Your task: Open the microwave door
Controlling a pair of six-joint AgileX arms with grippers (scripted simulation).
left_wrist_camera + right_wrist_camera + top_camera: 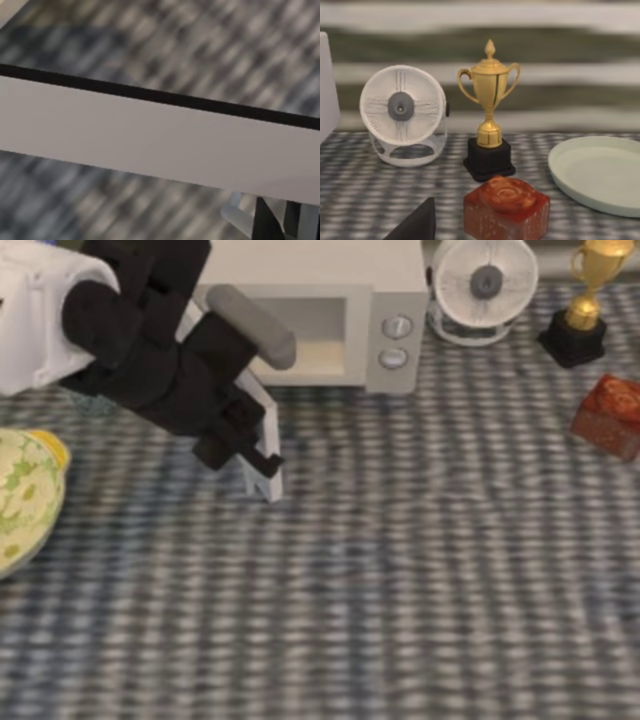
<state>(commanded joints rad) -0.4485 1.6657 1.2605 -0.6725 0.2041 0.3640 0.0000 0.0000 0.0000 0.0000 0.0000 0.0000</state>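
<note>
Clearly swung open — microwave door [268, 445], left pincer [262, 462] at its edge.

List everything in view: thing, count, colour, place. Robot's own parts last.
microwave: one, light grey-white, cream inside, back of the table, centre-left.
microwave door: one, light grey, swung open toward the front.
knobs: two, silver, microwave's right panel.
fan: one, white, right of the microwave.
trophy: one, gold on a black base, back right.
red block: one, red-orange, right edge.
plate: one, pale green, right wrist view only.
patterned dish: one, green-yellow, left edge.
tablecloth: one, blue-grey weave.
left gripper: black, at the open door's edge.
right gripper: not visible in the top view.
</note>
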